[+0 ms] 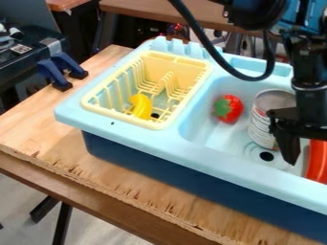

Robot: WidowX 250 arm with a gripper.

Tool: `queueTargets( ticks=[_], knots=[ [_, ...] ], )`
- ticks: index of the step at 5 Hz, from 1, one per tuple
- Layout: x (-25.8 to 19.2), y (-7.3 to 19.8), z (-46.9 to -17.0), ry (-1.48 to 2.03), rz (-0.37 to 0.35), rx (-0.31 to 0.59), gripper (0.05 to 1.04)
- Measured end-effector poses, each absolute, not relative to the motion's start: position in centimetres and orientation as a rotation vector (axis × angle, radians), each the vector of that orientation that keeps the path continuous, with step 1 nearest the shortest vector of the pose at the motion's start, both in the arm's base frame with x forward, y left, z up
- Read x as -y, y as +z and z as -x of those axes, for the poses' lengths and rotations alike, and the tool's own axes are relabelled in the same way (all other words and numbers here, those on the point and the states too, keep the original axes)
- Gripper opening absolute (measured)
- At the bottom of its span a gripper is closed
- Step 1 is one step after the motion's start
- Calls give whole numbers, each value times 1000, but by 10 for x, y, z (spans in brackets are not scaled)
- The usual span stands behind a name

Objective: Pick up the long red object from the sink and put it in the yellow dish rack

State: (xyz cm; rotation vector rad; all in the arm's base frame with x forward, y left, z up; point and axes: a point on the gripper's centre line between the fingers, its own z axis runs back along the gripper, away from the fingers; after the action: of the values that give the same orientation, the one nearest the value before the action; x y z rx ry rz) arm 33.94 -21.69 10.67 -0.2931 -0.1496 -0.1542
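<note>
Progress, judged from present positions: work appears to be at an early stage, with the approach made but no transfer in evidence. The pincer (292, 143) hangs low over the basin side of the toy sink (144, 143), which sits on the wooden bench (76, 158). Pincer state: cannot tell whether open or closed; no grip on any object can be confirmed. The likely object of the work is the metal can (262, 124), being nearest; the red-orange piece (317, 161) is a second candidate, so this reading is tentative. Can position: inside the basin, upright or nearly so, just beside the pincer on its view-left side, partly overlapped by it; contact between the two cannot be settled. Red-orange piece: view-right of the pincer's lower end, near it, cut by the view's edge. Toy strawberry (228, 108): farther view-left of the pincer, past the can, resting in the basin. Yellow toy (141, 105): well apart from the pincer, inside the yellow dish rack (96, 106); possibly an item already placed, though that is inference. Left to do, as judged: secure a hold, lift clear of the basin, set down and release.
</note>
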Motion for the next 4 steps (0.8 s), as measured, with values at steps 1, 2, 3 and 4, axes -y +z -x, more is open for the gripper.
queueTargets(
  ticks=[1, 2, 3, 4],
  knots=[
    [223, 91, -340, -149, 281, 121, 1003],
    [223, 88, -343, -146, 259, 129, 946],
    [223, 83, -343, -147, 200, 140, 669],
    [222, 84, -341, -166, 152, 153, 564]
  ],
)
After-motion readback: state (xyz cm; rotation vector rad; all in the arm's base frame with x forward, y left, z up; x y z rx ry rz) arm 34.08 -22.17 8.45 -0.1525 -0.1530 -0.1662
